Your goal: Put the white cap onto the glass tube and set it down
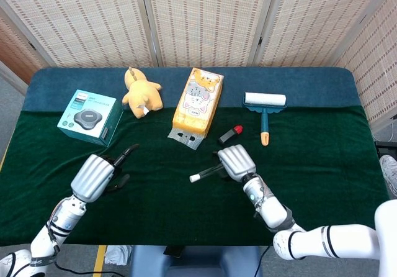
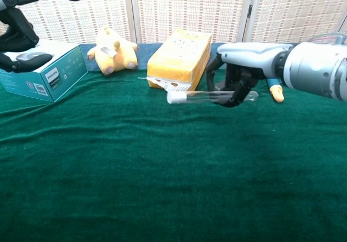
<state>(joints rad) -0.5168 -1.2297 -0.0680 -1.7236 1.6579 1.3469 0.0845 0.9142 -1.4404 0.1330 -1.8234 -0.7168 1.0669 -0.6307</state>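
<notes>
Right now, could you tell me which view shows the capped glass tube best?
The chest view: the glass tube lies level in the right robot hand, its white cap clear. The head view shows mostly the cap end; the hand hides the rest.

Left hand point(image 2: 21, 25) cut off by chest view's left edge.

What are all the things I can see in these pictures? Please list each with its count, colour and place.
glass tube: 1, clear, held level above the cloth in the right hand
white cap: 1, white, on the tube's left end
boxed device: 1, teal, far left
plush toy: 1, yellow, back left of centre
snack pack: 1, yellow-orange, back centre
small red and black item: 1, right of the pack
lint roller: 1, white roll, teal and orange handle, back right
table cloth: 1, dark green
left hand: 1, silver and black, open, front left
right hand: 1, silver and black, holds the tube
</notes>
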